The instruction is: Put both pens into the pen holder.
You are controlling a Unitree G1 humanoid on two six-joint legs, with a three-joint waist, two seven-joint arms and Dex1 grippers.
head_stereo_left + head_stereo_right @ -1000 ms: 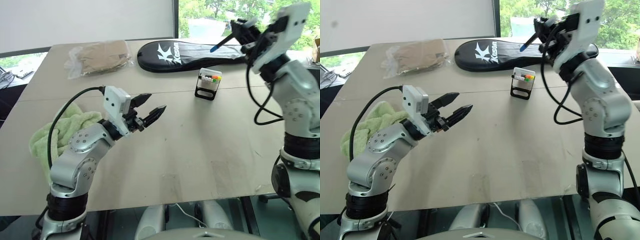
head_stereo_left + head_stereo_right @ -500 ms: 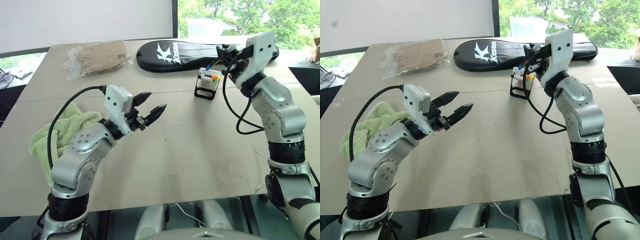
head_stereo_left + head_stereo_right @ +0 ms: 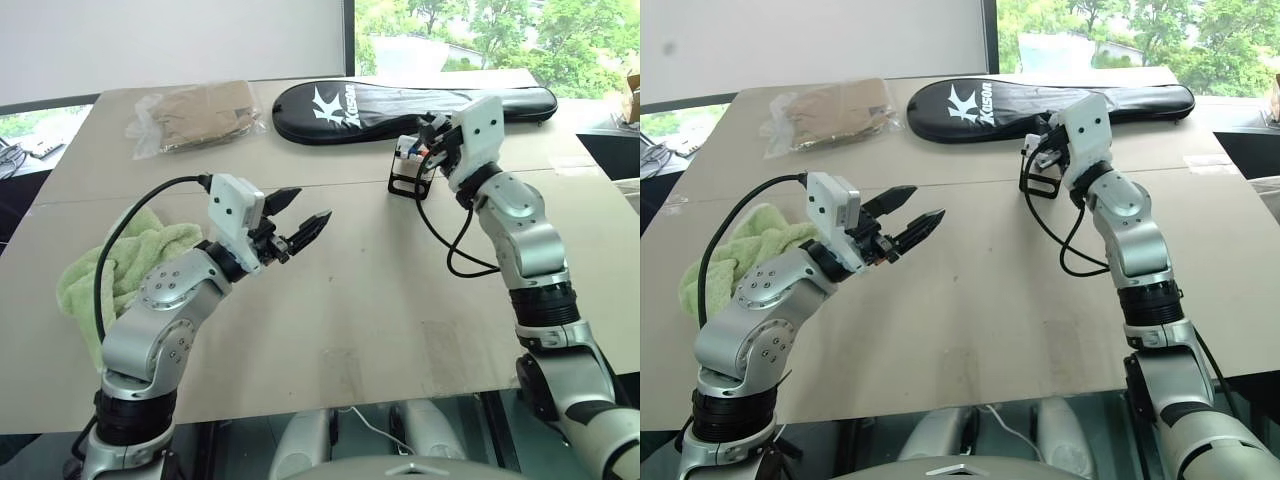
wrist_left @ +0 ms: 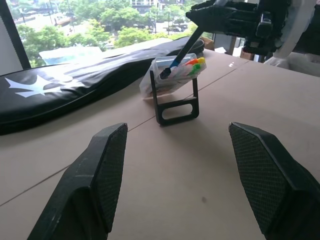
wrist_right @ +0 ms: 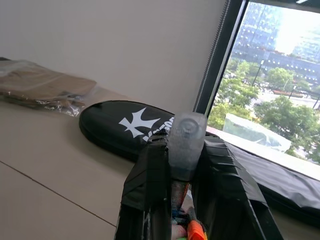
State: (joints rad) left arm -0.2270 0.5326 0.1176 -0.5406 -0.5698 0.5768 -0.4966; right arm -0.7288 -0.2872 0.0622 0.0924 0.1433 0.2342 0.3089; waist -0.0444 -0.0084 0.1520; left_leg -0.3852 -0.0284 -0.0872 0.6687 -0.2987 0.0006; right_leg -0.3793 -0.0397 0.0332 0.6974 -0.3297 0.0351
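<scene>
Pale wood table (image 3: 400,300) carries everything, largest item first: the black racket bag (image 3: 340,105) at 12 o'clock, the bagged brown bundle (image 3: 200,115) at 11 o'clock, the green towel (image 3: 110,270) at 9 o'clock beside my left arm. The pen holder (image 4: 172,82) stands upright at 1 o'clock, just short of the bag, with orange and green tips showing inside. My left gripper (image 3: 300,222) hangs above the table centre, well apart from the holder, fingers spread wide and empty. My right gripper (image 3: 432,150) sits directly over the holder, fingers clamped narrow on the blue-capped pen (image 4: 180,52); the pen slants downward, its blue tip inside the holder's top opening
</scene>
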